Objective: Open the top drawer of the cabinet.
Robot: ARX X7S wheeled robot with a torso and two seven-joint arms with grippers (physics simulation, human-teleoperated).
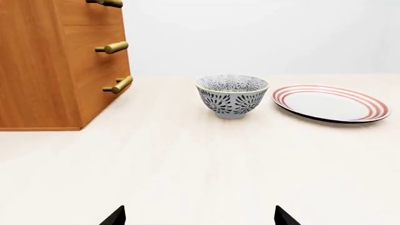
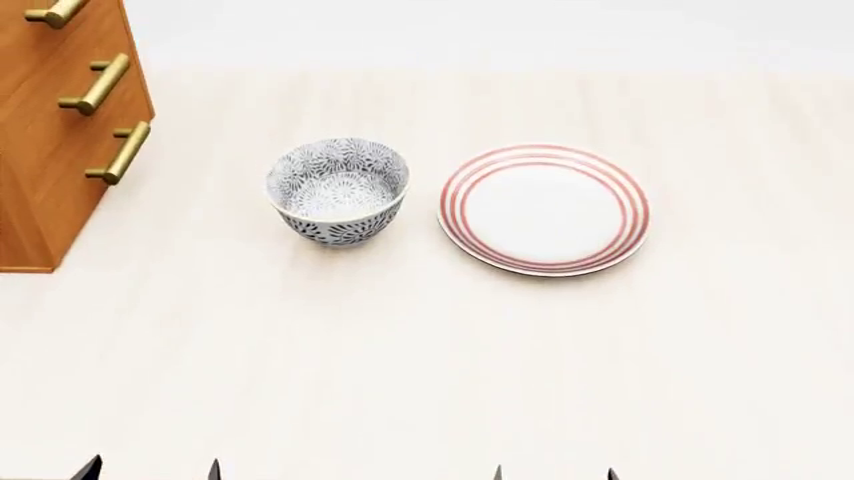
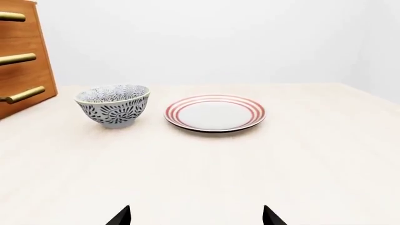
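The orange-brown cabinet (image 2: pixel 34 180) stands at the table's far left, its three brass-handled drawer fronts facing the bowl. The top drawer (image 3: pixel 18 28) sits flush with the two below it; its handle (image 2: pixel 56 12) lies at the head view's upper edge and is cut off in the left wrist view (image 1: pixel 106 3). My left gripper (image 2: pixel 150 470) and right gripper (image 2: pixel 555 472) show only their dark tips at the near edge, far from the cabinet. Both are open, the left gripper (image 1: pixel 200 216) and right gripper (image 3: pixel 196 216) with only bare table between the fingers.
A blue-patterned bowl (image 2: pixel 338 190) stands just right of the cabinet, about level with its lowest handle (image 2: pixel 123 152). A white plate with red rings (image 2: pixel 545 208) lies right of the bowl. The pale wooden table (image 2: pixel 427 350) stretches between me and these things.
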